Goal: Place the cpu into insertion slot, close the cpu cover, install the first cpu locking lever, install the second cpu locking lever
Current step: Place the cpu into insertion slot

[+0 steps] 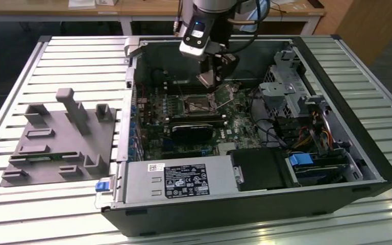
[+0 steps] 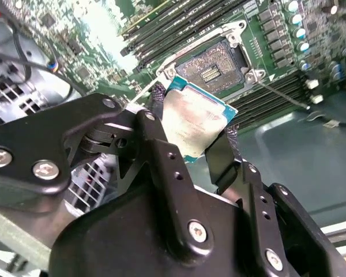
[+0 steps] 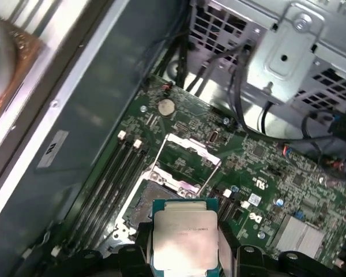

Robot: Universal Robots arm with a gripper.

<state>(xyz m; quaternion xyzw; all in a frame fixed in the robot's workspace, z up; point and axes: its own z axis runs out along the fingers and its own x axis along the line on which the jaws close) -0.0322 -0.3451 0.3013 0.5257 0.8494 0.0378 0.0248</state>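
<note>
On the exterior view's left, a grey moulded fixture (image 1: 59,143) sits on the slatted metal bench (image 1: 46,214) beside an open computer case (image 1: 250,214). A silver power supply (image 1: 175,181) lies along the case's near edge. In the middle of the green motherboard (image 1: 155,127), the robot arm's claw (image 1: 210,84) hangs over the insertion slot (image 1: 199,104), with a black cooler block (image 1: 189,133) just beside the slot on the near side.

In both wrist views the claw (image 2: 193,130) (image 3: 184,248) is closed partway on the cpu (image 2: 196,121) (image 3: 184,234), with one black finger (image 2: 155,124) against each of two opposite edges and the silvery face showing. The chip is held above the insertion slot (image 2: 210,66) (image 3: 147,205) and does not touch it. The socket's dark centre is bare. In the first wrist view the cpu cover (image 3: 174,180) stands tilted up from the far side of the slot. In the second wrist view a thin metal lever (image 2: 282,95) juts out past one corner. On the exterior view's right is a perforated metal drive cage (image 1: 285,87).
</note>
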